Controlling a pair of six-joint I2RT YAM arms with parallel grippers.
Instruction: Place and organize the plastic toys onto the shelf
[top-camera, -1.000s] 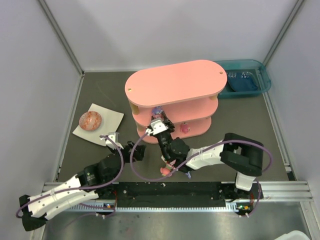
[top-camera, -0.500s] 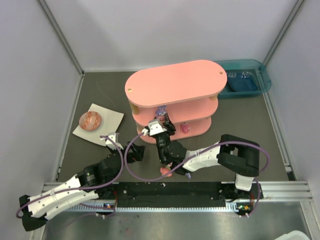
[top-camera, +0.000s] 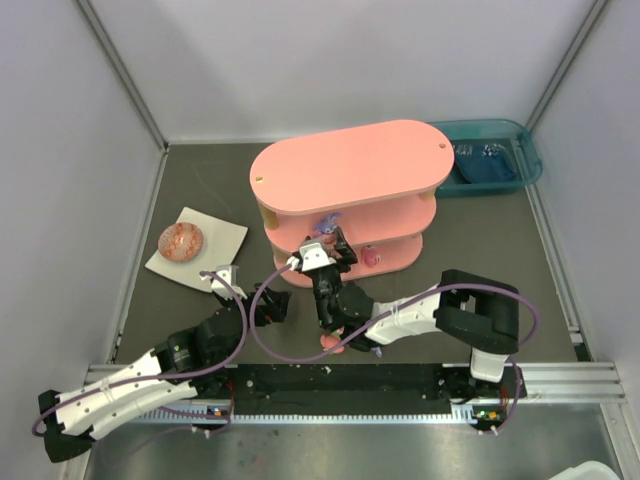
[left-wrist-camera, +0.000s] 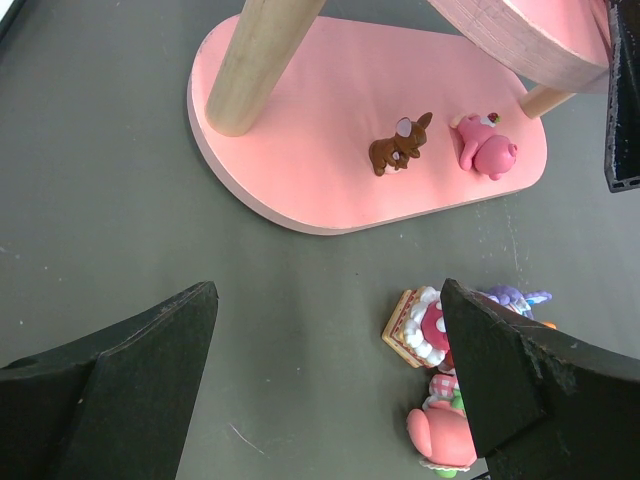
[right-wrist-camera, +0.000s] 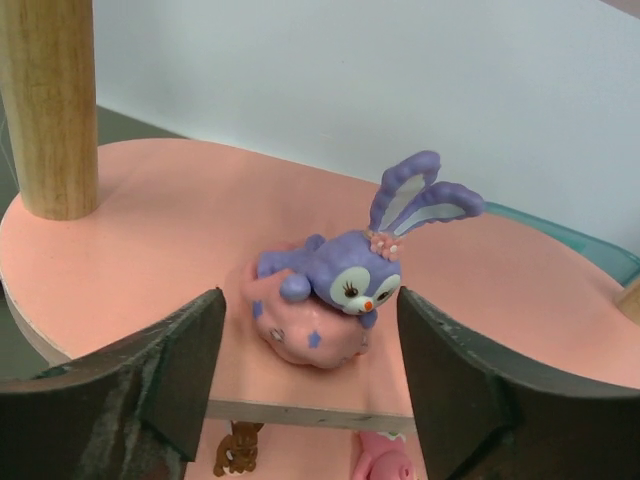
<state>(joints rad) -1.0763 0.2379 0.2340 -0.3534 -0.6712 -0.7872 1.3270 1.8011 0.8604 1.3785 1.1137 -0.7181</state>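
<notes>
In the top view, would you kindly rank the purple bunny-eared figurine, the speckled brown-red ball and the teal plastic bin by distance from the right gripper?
1. Purple bunny-eared figurine: just ahead, on the pink shelf.
2. Speckled brown-red ball: left.
3. Teal plastic bin: back right.

a robot lab cell: plain white walls (top-camera: 350, 60) on metal framing (top-camera: 125, 78) stand beyond and beside the right tool (top-camera: 328, 232), boxing a grey tabletop (top-camera: 200, 180).

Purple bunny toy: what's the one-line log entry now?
purple bunny toy; resting on shelf middle tier; right gripper open, astride, not touching
</notes>
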